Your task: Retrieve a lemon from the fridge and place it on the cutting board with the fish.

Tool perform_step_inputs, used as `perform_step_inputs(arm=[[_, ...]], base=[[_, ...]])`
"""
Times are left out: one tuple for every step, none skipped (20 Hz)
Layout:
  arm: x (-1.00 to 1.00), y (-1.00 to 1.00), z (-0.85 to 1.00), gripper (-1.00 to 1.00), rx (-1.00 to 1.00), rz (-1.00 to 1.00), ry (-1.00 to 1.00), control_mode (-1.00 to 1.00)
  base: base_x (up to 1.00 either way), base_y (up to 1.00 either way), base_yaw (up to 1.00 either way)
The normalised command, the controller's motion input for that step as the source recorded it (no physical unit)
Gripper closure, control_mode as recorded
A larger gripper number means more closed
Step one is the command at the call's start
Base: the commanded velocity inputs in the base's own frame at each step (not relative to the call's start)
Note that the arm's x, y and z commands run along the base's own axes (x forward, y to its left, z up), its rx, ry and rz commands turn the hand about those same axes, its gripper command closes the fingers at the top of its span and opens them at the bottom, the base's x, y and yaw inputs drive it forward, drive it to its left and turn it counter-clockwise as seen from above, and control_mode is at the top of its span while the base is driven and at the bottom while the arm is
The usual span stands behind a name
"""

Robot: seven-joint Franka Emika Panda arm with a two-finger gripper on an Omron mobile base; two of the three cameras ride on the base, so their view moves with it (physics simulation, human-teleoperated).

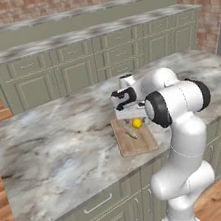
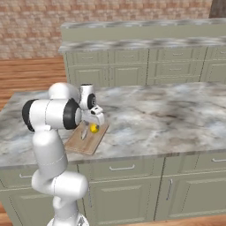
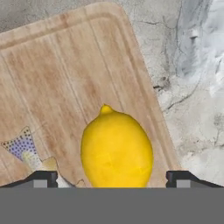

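The yellow lemon (image 3: 117,148) sits on the tan cutting board (image 3: 65,78), near its right edge. My gripper (image 3: 112,179) hovers right over it, open, with a clear gap between each fingertip (image 3: 41,178) and the fruit. The fish (image 3: 22,146) shows its speckled tail end at the left. From the base, the lemon (image 1: 137,123) lies just under the gripper (image 1: 133,118), beside the slim greenish fish (image 1: 131,134) on the board (image 1: 138,144). On the other side, the lemon (image 2: 94,128), fish (image 2: 84,133) and board (image 2: 84,143) appear below the gripper (image 2: 93,122). The fridge is out of view.
The board lies near the front edge of a marble island counter (image 1: 56,141). Green cabinets with a marble top (image 1: 70,38) line the brick wall behind. Wooden floor (image 2: 31,70) runs between the two.
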Motion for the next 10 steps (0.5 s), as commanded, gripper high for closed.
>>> perform_step_inputs(arm=[[-0.19, 0.0, 0.35, -1.0, 0.0, -0.12, 0.05, -1.0], [-0.25, 0.0, 0.37, -1.0, 0.0, -0.12, 0.04, -1.0], [-0.31, 0.0, 0.41, -1.0, 0.0, -0.12, 0.03, -1.0], [-0.41, 0.0, 0.43, -1.0, 0.0, -0.13, 0.03, -1.0], [-0.44, 0.0, 0.44, -1.0, 0.0, -0.13, 0.02, -1.0], [-0.49, 0.0, 0.47, -1.0, 0.0, -0.13, 0.02, -1.0], [-0.49, 0.0, 0.51, -1.0, 0.0, -0.12, 0.03, -1.0], [-0.57, 0.0, 0.58, -1.0, 0.0, -0.11, 0.03, -1.0], [-0.67, 0.0, 0.54, -1.0, 0.0, -0.09, 0.02, -1.0], [-0.75, 0.0, 0.51, -1.0, 0.0, -0.07, 0.01, -1.0]], base=[[0.0, 0.0, 0.0], [0.0, 0.0, 0.0], [0.0, 0.0, 0.0], [0.0, 0.0, 0.0], [0.0, 0.0, 0.0], [0.0, 0.0, 0.0], [0.0, 0.0, 0.0], [0.0, 0.0, 0.0], [0.0, 0.0, 0.0], [0.0, 0.0, 0.0]])
